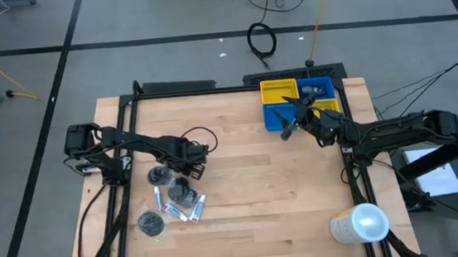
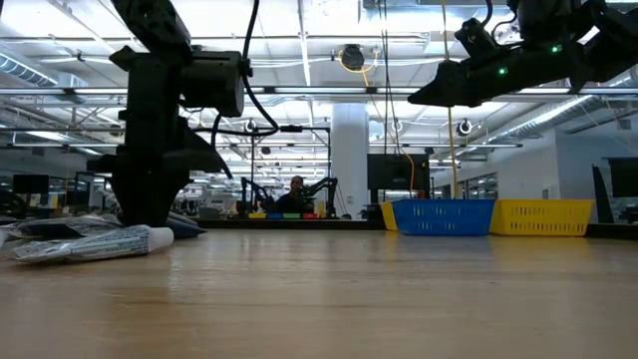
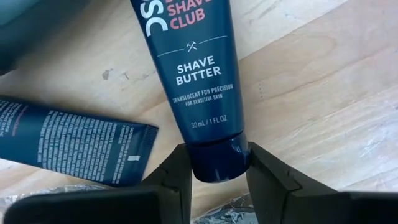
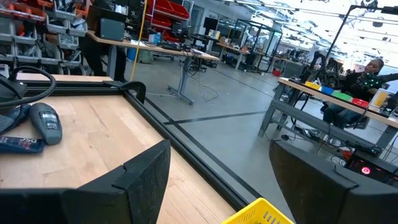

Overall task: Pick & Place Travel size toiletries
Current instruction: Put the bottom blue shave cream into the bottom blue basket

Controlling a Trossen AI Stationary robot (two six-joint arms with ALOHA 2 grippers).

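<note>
The travel size toiletries (image 1: 175,201) lie in a loose pile on the table's left half: dark tubes, white tubes (image 2: 100,242) and three round dark tins (image 1: 150,224). My left gripper (image 3: 217,163) stands down in that pile (image 1: 185,176), shut on a dark navy "Shave Butter" tube (image 3: 193,68). A second navy tube (image 3: 74,146) lies beside it. My right gripper (image 1: 287,130) hangs open and empty, high above the bins (image 2: 439,95), with a yellow bin corner (image 4: 261,211) below its fingers. My left gripper pinches the shave butter tube by its round cap end (image 3: 217,163), one finger (image 3: 177,177) on each side of the cap. The fingers come from above, pointing down, and stand across the tube. The tube lies flat on the wood, its body stretching away from the fingers.
The yellow (image 1: 280,91) and blue (image 1: 318,86) bins sit at the table's far right. A big white cylinder (image 1: 360,223) stands at the near right corner. Bare wood spans the middle (image 1: 259,184). A black frame rail (image 4: 161,121) edges the table.
</note>
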